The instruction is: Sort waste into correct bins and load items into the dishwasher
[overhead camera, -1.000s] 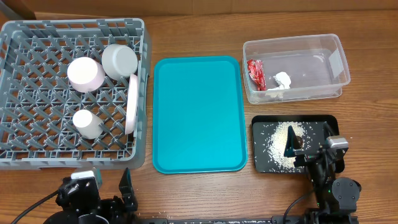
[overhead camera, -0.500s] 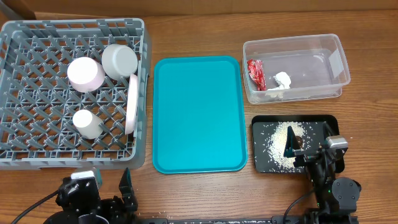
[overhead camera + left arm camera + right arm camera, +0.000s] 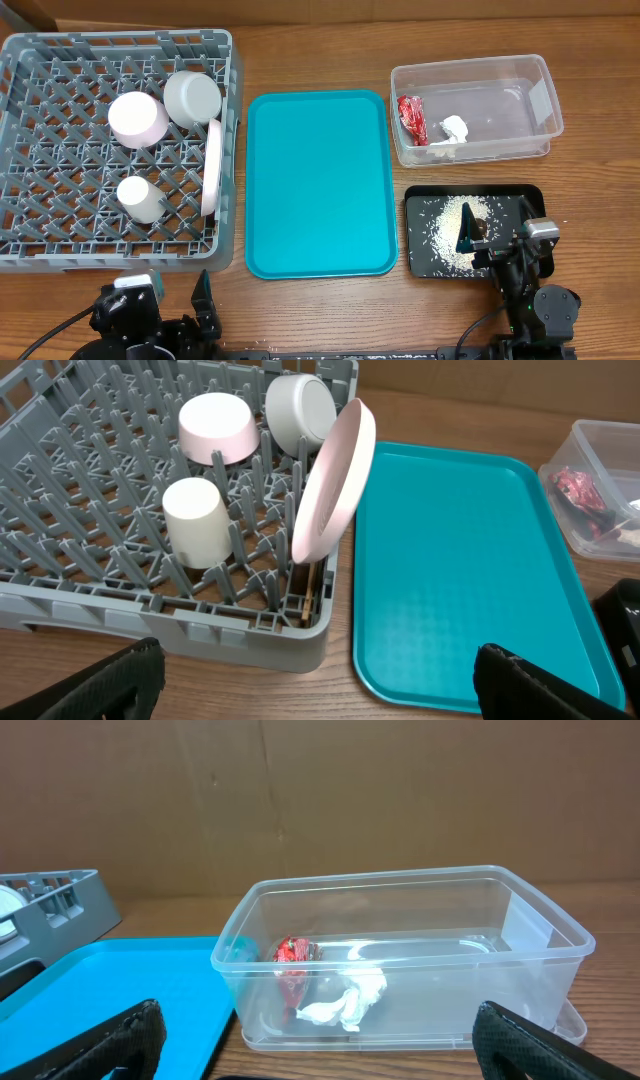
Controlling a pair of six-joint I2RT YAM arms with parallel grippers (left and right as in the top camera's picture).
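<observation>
The grey dish rack [image 3: 30,150] holds the pale pink bowl [image 3: 138,119], the grey-green bowl [image 3: 191,97], the small white cup [image 3: 140,199] and the white plate [image 3: 212,167], which stands on edge. Brown chopsticks [image 3: 310,588] show low in the rack's near corner. The clear tub [image 3: 530,100] holds the red wrapper [image 3: 412,119] and the white tissue [image 3: 455,128]. The black tray [image 3: 530,195] holds rice [image 3: 445,235] and a brown lump [image 3: 480,229]. My left gripper [image 3: 320,685] is open and empty in front of the rack. My right gripper [image 3: 320,1045] is open and empty over the black tray, facing the tub.
A teal serving tray [image 3: 315,180] with nothing on it lies between the rack and the bins. Both arm bases sit at the table's front edge. A cardboard wall stands behind the table.
</observation>
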